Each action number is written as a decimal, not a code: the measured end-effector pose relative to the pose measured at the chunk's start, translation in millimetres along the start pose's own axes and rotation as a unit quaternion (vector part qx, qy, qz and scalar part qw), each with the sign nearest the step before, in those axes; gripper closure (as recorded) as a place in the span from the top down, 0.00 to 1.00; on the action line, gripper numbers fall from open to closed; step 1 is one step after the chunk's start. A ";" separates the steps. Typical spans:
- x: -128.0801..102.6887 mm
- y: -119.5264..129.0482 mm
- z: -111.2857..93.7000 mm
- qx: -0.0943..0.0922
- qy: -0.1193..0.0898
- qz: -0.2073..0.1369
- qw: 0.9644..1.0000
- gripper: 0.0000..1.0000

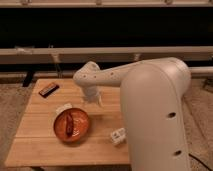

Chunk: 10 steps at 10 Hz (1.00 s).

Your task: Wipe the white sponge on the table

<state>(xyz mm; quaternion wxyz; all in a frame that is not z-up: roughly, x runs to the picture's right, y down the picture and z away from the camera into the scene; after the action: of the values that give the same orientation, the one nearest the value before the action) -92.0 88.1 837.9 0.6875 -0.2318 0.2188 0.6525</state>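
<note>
The white sponge is a small whitish pad lying on the wooden table, just beyond the far-left rim of the orange bowl. My gripper hangs from the white arm over the middle of the table, to the right of the sponge and apart from it, a little behind the bowl.
A white bottle lies on the table right of the bowl, partly behind my arm. A dark flat object lies at the far-left corner. The bowl holds a dark brownish item. My large arm body hides the table's right side.
</note>
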 end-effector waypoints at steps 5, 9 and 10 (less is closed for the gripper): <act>-19.8 64.3 12.0 -0.020 -0.002 -0.018 1.000 0.65; -28.7 108.1 20.6 -0.040 0.002 -0.027 0.999 0.65; -32.7 116.3 22.2 -0.042 0.003 -0.030 0.999 0.65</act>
<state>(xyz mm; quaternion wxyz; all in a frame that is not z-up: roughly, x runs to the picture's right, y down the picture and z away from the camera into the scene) -210.0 80.3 871.5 0.6957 -0.2689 0.1863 0.6395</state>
